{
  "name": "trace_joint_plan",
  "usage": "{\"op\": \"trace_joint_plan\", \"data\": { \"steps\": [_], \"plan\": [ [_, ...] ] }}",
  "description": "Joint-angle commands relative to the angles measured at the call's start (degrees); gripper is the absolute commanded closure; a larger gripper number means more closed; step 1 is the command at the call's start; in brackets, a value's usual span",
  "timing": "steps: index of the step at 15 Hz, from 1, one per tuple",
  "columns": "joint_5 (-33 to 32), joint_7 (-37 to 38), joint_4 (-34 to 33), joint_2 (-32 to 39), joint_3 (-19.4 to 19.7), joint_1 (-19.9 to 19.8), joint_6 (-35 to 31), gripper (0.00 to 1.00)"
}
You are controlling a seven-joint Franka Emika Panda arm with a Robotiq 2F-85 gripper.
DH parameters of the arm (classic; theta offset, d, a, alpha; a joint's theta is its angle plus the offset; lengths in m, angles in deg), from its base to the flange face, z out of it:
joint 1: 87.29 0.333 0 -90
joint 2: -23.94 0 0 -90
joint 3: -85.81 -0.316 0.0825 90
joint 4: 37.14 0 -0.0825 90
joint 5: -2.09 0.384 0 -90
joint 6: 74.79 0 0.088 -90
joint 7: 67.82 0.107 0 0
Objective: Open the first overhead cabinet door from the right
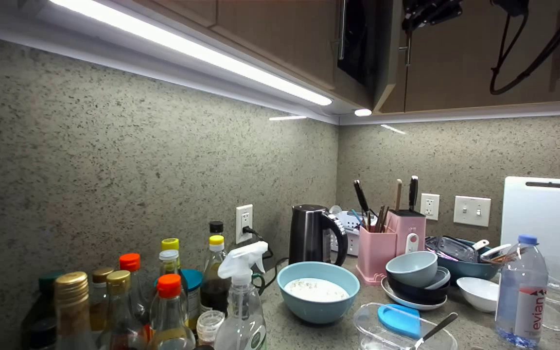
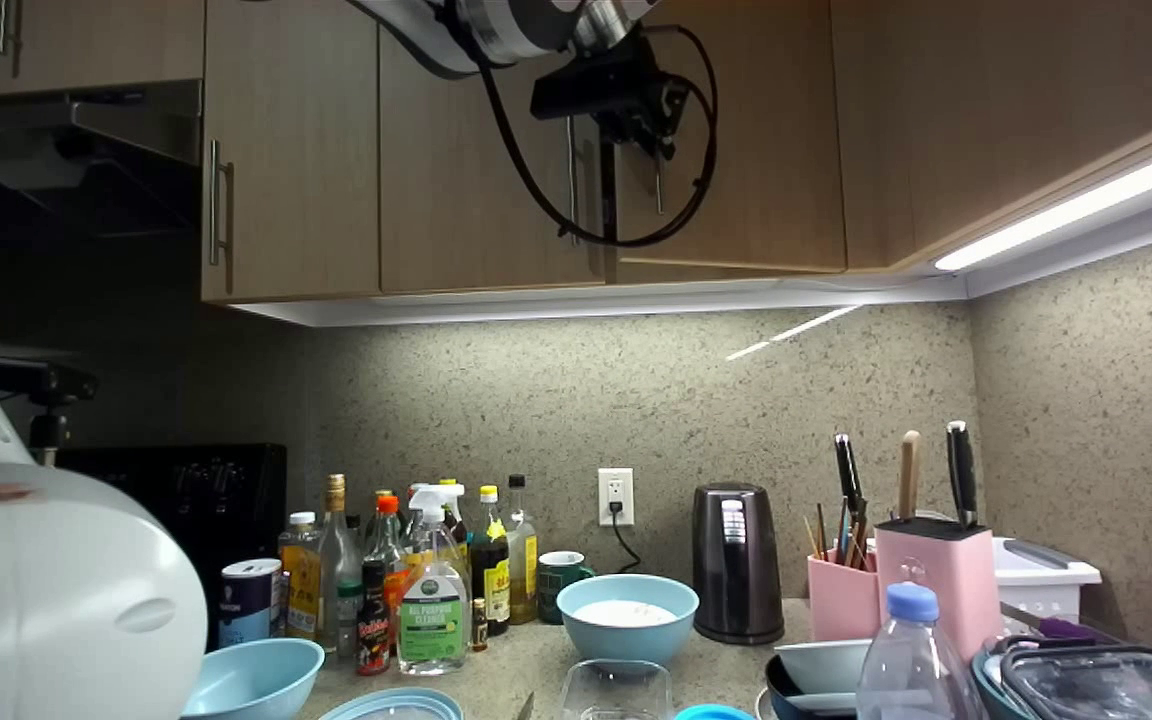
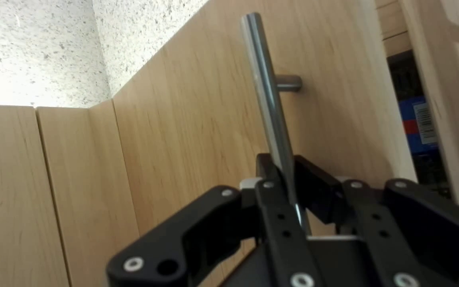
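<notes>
Clamping the upright bar handle (image 3: pixel 268 95), the pincer (image 3: pixel 288 171) sits by the free edge of the ajar door (image 3: pixel 205 103), opposite the likely hinge side it should arc around.

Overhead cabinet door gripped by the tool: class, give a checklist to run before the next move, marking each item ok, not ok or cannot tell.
1. Tool closed on the door handle: ok.
2. Firmness of that grip: cannot tell.
3. Cabinet door fully open: not ok; only ajar, so more pulling seems needed.
4. Hanging cable clear of the neighbouring handle: cannot tell; they overlap in an exterior view.
5. Blue bowl with white contents, lower than the door's bottom edge: ok.
</notes>
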Motion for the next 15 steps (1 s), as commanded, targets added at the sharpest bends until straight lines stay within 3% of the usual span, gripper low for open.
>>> {"op": "trace_joint_plan", "data": {
  "steps": [1, 2, 5, 7, 15],
  "plan": [
    [-0.4, 0.3, -0.3, 0.1, 0.3, 0.4, 0.2, 0.85],
    [-0.4, 0.3, -0.3, 0.1, 0.3, 0.4, 0.2, 0.94],
    [-0.8, 3.4, 0.5, -0.9, 1.7, -3.0, -1.6, 0.94],
    [0.2, 1.8, 2.6, -3.6, 4.5, -3.1, 0.5, 0.94],
    [0.1, -0.1, 7.8, -8.2, 5.5, -3.7, 1.4, 0.94]
  ]
}}
